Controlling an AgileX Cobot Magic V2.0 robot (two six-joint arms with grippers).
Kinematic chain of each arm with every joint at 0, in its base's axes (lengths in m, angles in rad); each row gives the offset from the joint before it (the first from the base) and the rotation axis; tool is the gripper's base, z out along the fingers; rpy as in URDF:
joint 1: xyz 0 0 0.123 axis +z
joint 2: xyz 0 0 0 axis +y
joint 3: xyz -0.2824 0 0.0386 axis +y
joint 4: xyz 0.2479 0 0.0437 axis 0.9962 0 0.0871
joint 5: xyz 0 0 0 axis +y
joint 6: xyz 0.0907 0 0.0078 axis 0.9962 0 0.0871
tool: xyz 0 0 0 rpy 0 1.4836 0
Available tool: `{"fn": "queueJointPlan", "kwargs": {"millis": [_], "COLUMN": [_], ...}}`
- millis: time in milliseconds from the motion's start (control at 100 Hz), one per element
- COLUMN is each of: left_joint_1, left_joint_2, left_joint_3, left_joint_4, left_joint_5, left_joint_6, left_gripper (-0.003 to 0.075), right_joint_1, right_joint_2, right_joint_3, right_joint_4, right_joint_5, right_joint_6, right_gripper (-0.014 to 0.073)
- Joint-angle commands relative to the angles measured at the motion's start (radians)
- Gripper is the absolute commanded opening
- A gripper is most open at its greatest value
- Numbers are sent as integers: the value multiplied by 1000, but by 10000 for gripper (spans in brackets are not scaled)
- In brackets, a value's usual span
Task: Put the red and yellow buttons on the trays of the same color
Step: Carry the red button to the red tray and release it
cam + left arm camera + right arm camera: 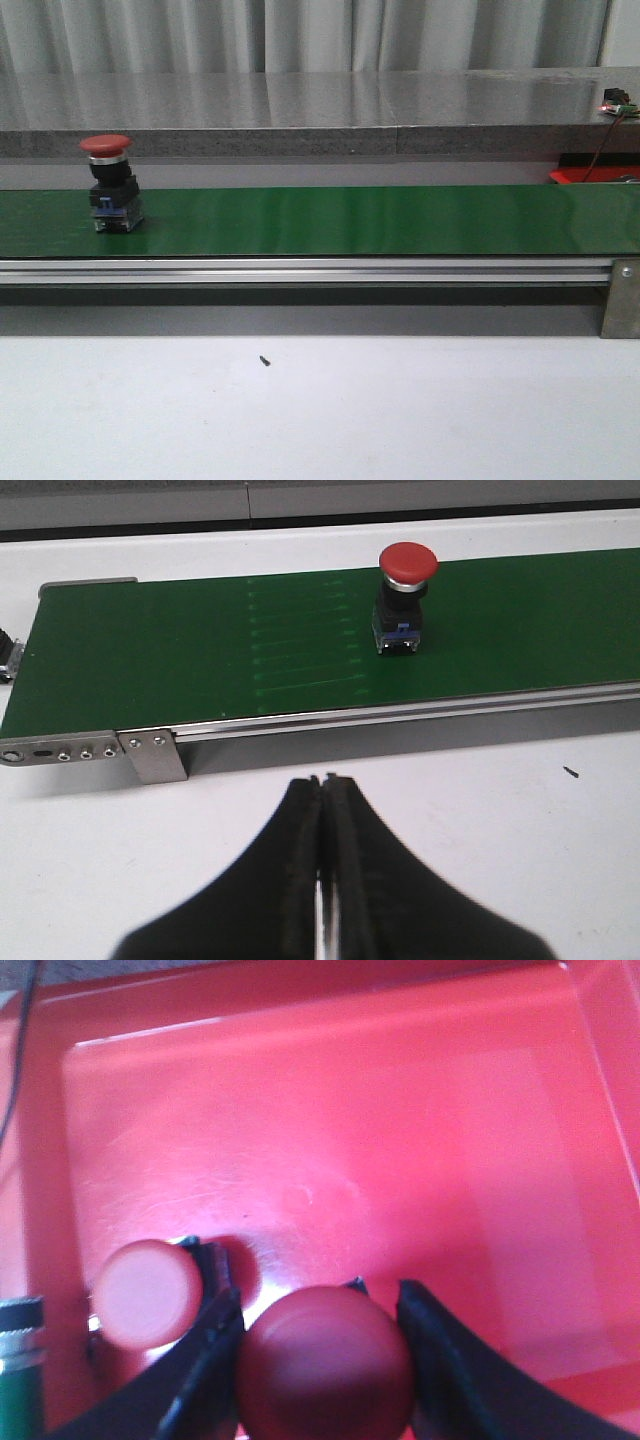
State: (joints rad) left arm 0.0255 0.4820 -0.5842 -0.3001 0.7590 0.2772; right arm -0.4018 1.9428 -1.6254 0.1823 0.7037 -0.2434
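A red button with a black body stands upright on the green belt at its left end; the left wrist view also shows this red button. My left gripper hangs shut and empty over the white table in front of the belt. The right gripper is shut on a second red button, low over the red tray. A third red button stands in the tray just beside my left finger. In the front view the red tray is a thin sliver at the far right. No yellow button or yellow tray shows.
A grey stone ledge runs behind the belt. The belt's aluminium rail and end bracket face the white table. A small green circuit board with a wire sits on the ledge at the right. A tiny dark speck lies on the table.
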Motion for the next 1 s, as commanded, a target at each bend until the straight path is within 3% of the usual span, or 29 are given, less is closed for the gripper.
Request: {"fn": "queueJointPlan", "kwargs": {"millis": [0,470,540,730,800,990], "left_joint_1": [-9,-9,-9,-9,-9,-9], "left_joint_2": [6,6,6,6,6,6], "left_joint_3": [-24,-24,-24,-24,-24,-24], "left_joint_4": [-19,-19,-19,-19,-19,-19], "left_joint_5": [-73,-73,-73,-73,-73,-73], "left_joint_6": [-2,-2,-2,-2,-2,-2], "left_gripper": [-20,-20,-20,-20,-20,-20], "right_joint_1": [-7,-7,-7,-7,-7,-7], "right_joint_2": [-29,83,87,93,93,65], "right_joint_3": [-25,-51,-51,-51,-51,-51], "right_joint_4": [4,2,2,2,2,2], "right_joint_5": [-87,-173,-176,-174,-173,-167], "right_joint_6": [2,2,2,2,2,2], "right_gripper": [174,178,221,479,514,514]}}
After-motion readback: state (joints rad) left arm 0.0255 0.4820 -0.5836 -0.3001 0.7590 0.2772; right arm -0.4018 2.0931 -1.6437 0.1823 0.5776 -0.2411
